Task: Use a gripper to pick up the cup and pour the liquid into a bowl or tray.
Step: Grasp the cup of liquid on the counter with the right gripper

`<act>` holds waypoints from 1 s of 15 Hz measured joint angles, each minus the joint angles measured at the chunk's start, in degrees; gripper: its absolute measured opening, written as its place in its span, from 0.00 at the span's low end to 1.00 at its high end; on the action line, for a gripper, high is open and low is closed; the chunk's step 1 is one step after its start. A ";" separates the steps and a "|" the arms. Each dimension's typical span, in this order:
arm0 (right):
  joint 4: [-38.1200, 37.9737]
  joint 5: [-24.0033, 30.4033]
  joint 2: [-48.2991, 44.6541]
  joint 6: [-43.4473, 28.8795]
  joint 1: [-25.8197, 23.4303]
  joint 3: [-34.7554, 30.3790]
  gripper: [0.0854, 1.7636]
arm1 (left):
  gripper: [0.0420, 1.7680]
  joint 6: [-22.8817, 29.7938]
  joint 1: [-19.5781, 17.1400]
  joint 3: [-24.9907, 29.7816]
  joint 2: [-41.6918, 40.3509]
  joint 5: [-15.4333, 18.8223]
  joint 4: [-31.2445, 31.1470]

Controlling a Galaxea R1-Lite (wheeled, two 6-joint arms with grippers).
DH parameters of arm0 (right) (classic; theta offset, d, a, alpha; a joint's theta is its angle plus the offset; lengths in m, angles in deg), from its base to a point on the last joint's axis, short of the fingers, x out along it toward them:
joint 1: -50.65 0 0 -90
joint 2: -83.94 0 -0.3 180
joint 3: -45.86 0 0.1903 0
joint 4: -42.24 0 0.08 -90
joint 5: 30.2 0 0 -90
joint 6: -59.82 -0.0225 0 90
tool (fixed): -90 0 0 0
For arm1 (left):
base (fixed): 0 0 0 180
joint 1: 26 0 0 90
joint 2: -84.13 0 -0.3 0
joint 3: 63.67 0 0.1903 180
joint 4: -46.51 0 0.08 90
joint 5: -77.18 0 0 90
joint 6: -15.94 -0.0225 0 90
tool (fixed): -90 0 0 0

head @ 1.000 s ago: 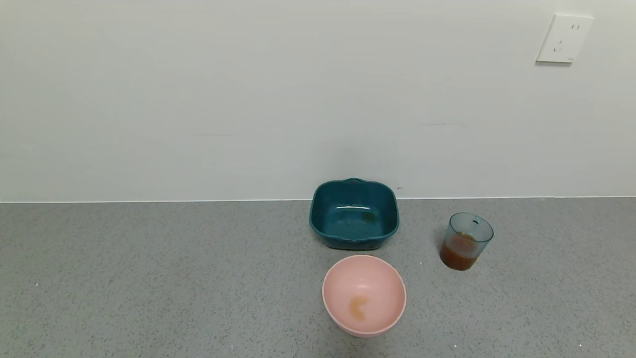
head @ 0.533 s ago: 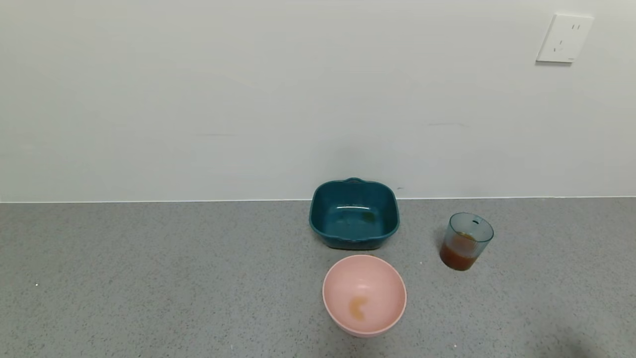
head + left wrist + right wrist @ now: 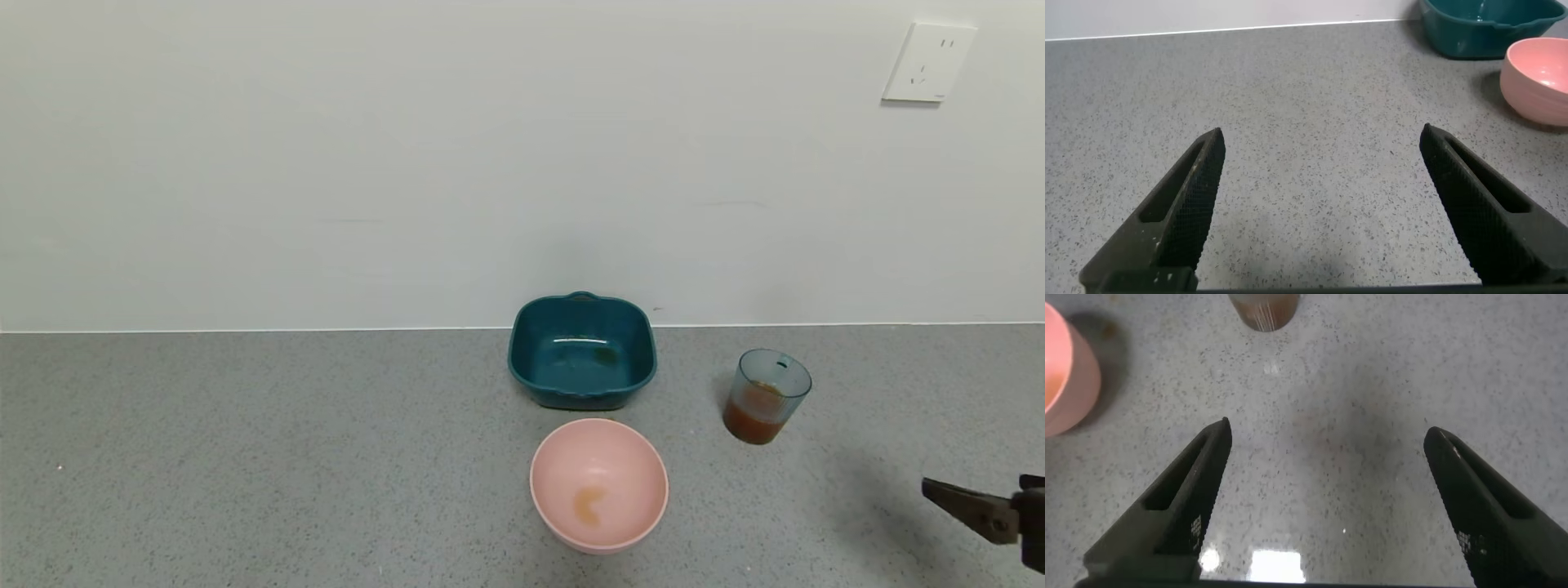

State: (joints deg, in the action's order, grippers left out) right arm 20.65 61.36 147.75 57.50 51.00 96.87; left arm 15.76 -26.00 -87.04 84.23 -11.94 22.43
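Sitting parked low at the left over bare table: the left black end effector (image 3: 1319, 175), fingers spread wide, nothing between them, the grey speckled stone-look table (image 3: 245, 457) showing through the gap in its wrist view, with the teal basin and pink bowl off at the far edge of that view.

Standing near the middle of the table, close to the white wall: the dark teal squarish plastic basin with rounded corners and small rim handles (image 3: 581, 353), upright, a faint dark spot showing on its floor.

Resting just in front of that basin, close but not visibly touching: the round pale pink plastic bowl (image 3: 598, 483), a small orange smear lying on its inside.

Standing upright to the right of the basin, apart from both vessels: the small translucent blue-grey ribbed plastic cup (image 3: 765, 396), holding opaque reddish-brown liquid (image 3: 756, 415) in roughly its lower half.

Poking in at the lower right edge of the head view, well apart from the cup and nearer the robot: the right black end effector (image 3: 1327, 478), fingers spread wide and gripping nothing, pointing toward the cup base (image 3: 1264, 309) seen beyond it in its wrist view.

Showing high on the wall at far right: a white wall socket (image 3: 928, 63).
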 joint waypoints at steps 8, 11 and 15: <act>9.96 3.40 22.19 0.20 -0.06 4.96 0.97 | 0.97 0.00 0.00 0.00 0.00 0.00 0.00; 13.95 3.71 28.70 0.21 0.17 7.30 0.97 | 0.97 0.00 0.00 0.00 0.00 -0.02 0.00; 16.21 3.97 35.15 0.34 0.77 10.58 0.97 | 0.97 0.00 0.02 0.00 0.00 -0.02 0.02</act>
State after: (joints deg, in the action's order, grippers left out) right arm 36.86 65.33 182.89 57.84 51.77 107.45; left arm 15.76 -25.98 -87.04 84.23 -11.97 22.46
